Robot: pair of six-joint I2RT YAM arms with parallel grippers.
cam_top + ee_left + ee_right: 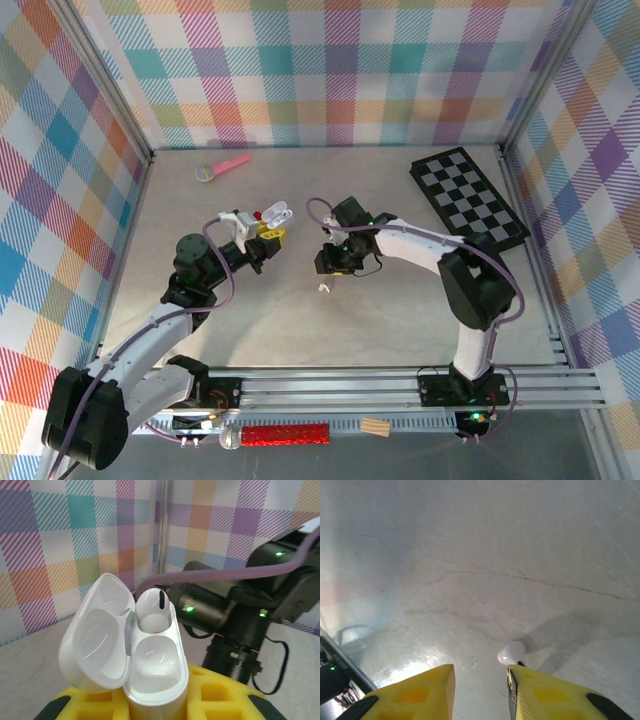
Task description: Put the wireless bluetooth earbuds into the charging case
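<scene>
Yellow-fingered left gripper is clamped on the case, whose lid stands swung open

Surface: we note the table is dull grey, scuffed with fine scratches, with glare in patches. On three sides the walls carry a pastel plaid print. Toward the far right lies a checkered board; toward the far left, a pink tool

Tools: the right gripper hangs low over the table, jaws apart by a narrow gap with bare table between them, so it grips nothing. The loose earbud lies on the table right at the tip of one finger; we cannot tell whether they touch. The seated earbud sits in the far socket of the case, stem down; the near socket shows its bare white cup

Counts: two grippers, two earbuds (one seated, one loose), one case, one board, one pink tool
</scene>
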